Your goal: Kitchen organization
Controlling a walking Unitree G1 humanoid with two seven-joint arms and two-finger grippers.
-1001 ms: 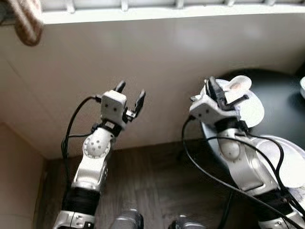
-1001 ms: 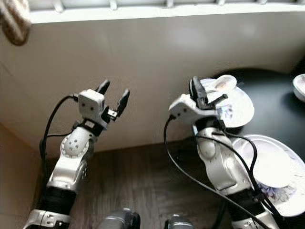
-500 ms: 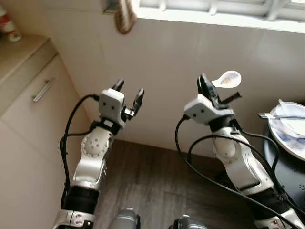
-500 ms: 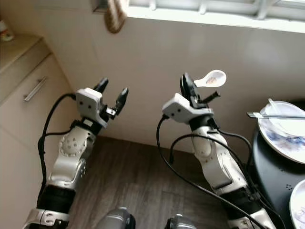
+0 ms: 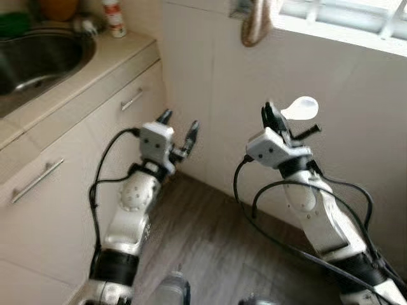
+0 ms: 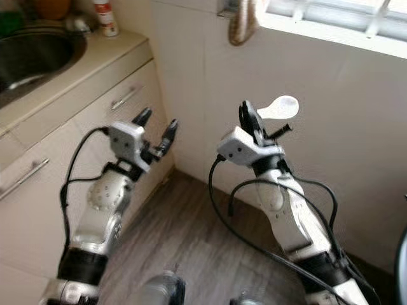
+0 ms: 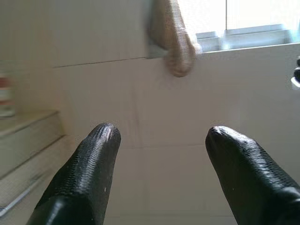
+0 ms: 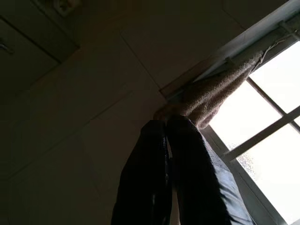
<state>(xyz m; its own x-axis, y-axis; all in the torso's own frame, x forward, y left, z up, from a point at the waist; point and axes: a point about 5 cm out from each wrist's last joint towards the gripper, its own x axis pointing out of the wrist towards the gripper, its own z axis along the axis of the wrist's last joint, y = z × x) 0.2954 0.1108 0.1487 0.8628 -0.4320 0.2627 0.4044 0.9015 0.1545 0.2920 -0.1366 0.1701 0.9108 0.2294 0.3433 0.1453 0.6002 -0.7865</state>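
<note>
My right gripper is raised in front of the white tiled wall and is shut on a white ceramic spoon, whose bowl sticks out to the right above the fingers. In the right wrist view the two fingers are pressed together, pointing up at the window. My left gripper is held up at the same height near the cabinet corner, open with nothing between its fingers.
A beige counter with a steel sink and a small bottle runs along the left, above drawers with metal handles. A brown cloth hangs below the window sill. Wooden floor lies underneath.
The whole view has swung left: the black table with plates has left the picture, and the counter and sink have come in. Both arms keep their pose, spoon still held.
</note>
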